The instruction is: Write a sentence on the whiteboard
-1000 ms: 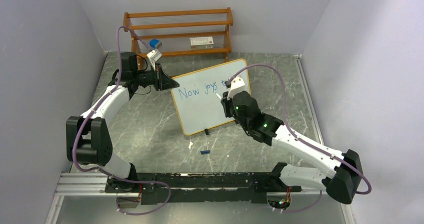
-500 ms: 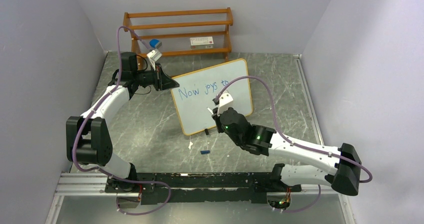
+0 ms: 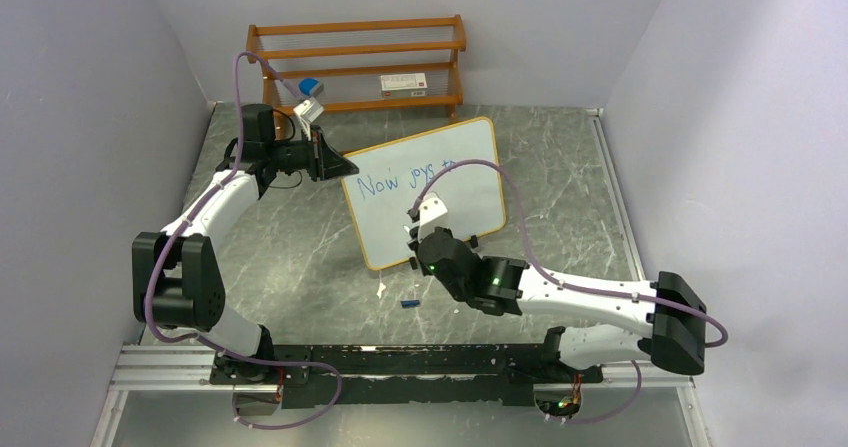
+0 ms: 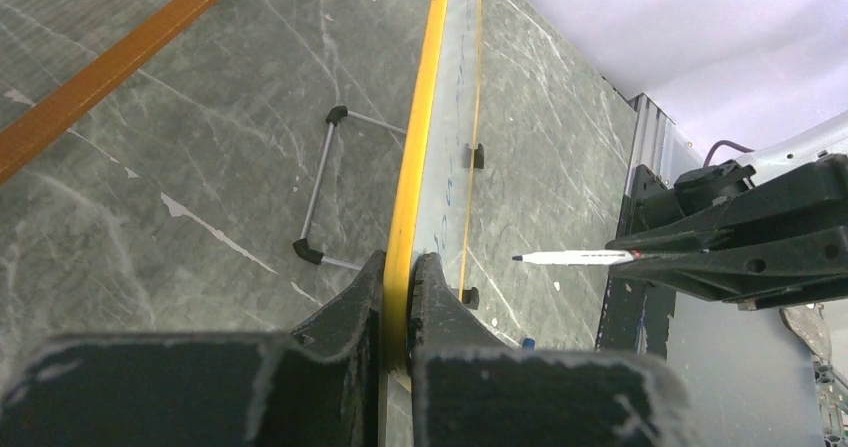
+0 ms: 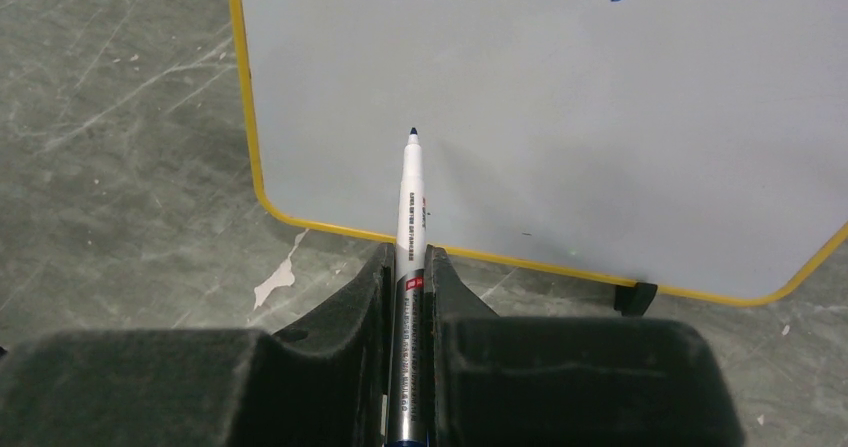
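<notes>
The whiteboard (image 3: 425, 202) stands near the middle of the desk (image 3: 300, 257), in front of the shelf rack (image 3: 355, 62) at the back wall. The sentence (image 3: 405, 179) runs across its upper part. The left end effector (image 4: 400, 287) straddles the board's left edge. The right end effector (image 5: 408, 267) sits before the lower left corner with a marker (image 5: 411, 197) between its fingers, tip apart from the surface. A small cap-like piece (image 3: 409, 303) lies on the desk in front.
</notes>
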You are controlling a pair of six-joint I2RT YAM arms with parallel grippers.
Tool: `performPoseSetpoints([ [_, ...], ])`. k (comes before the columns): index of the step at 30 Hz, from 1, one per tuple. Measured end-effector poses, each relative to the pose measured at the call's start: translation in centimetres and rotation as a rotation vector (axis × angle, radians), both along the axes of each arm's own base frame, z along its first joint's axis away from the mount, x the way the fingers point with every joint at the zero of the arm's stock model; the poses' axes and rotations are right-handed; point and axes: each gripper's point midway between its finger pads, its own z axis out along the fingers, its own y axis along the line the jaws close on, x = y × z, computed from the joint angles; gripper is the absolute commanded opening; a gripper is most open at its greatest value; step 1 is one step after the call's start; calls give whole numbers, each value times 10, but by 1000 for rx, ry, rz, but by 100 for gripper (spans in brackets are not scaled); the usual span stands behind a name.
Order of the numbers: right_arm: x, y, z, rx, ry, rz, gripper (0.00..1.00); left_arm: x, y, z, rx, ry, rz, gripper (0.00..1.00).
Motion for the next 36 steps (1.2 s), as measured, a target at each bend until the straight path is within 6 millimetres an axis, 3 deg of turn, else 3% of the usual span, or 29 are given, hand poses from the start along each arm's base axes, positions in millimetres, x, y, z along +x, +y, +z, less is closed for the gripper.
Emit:
performPoseSetpoints([
  [19,12,20,-22,-33,-31,-49,0,0,0,0,0,0,1,5],
  [36,19,27,-27,-64,-37,-63,0,0,0,0,0,0,1,5],
])
